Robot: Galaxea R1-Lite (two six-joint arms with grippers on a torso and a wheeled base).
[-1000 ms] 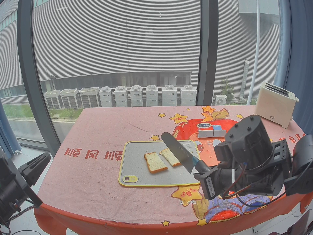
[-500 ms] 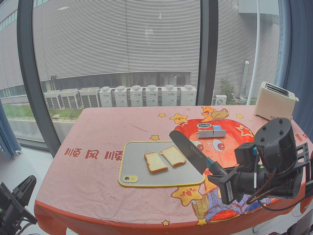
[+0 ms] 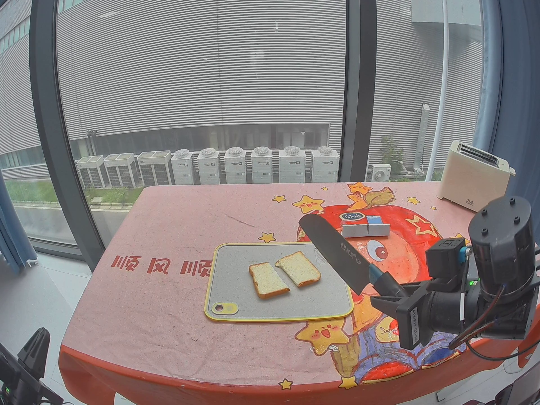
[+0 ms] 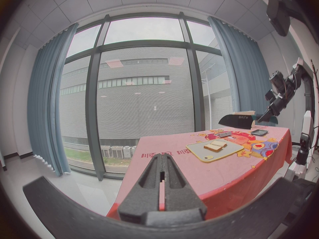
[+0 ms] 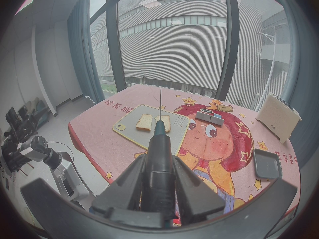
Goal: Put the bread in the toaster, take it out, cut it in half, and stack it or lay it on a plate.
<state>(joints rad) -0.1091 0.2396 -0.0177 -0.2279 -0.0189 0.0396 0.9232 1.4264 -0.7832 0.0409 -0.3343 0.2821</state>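
Grey cutting board (image 3: 236, 277) on the pink desk (image 3: 169, 310) carries the bread (image 3: 268, 280), two cut pieces lying flat side by side with a small gap between them. Just right of them the right claw (image 5: 159, 160) is clamped around the handle of a black knife (image 3: 337, 252), blade raised in the air. Low beside the desk's left end, the left claw (image 4: 162, 170) has its fingers pressed together on nothing, and the toaster (image 3: 474, 179) stands at the far right corner.

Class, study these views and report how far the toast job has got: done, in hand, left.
Done: the bread lies cut in two pieces on the cutting board, away from the toaster. In hand: the right gripper holds the knife in the air beside the board. Left: moving both pieces to the empty plate.
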